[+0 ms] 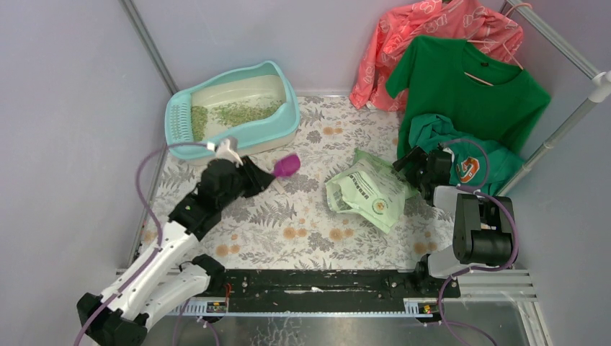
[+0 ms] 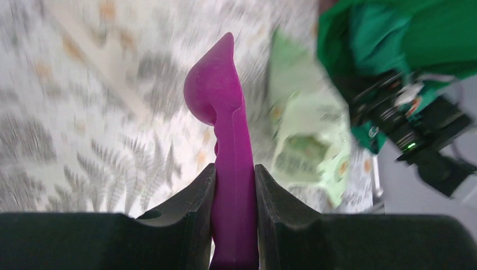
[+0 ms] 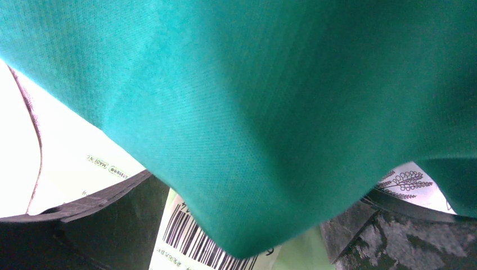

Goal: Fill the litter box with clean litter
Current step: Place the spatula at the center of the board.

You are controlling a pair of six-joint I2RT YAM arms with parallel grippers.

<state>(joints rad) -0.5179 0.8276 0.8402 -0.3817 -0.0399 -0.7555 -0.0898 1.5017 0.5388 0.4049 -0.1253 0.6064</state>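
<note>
Top external view: the litter box (image 1: 292, 115) is sitting at the table's far left corner, its long axis running along the far edge.
Box contents: clean litter (image 1: 238, 112) is lying thin and patchy in the basin, with cream floor showing.
Left pincer (image 1: 253, 176): is clamping a purple scoop (image 1: 287, 166) by its handle, just in front of the box, bowl pointing right toward the bag (image 1: 367, 189).
Right pincer (image 1: 416, 164): is standing wide apart at the bag's right end, under a teal shirt (image 3: 253, 112).
Key relation: the bag is lying right of the scoop, mid-table; the left arm is nearer the box, the right nearer the bag.
Bag contents: cannot tell.
</note>
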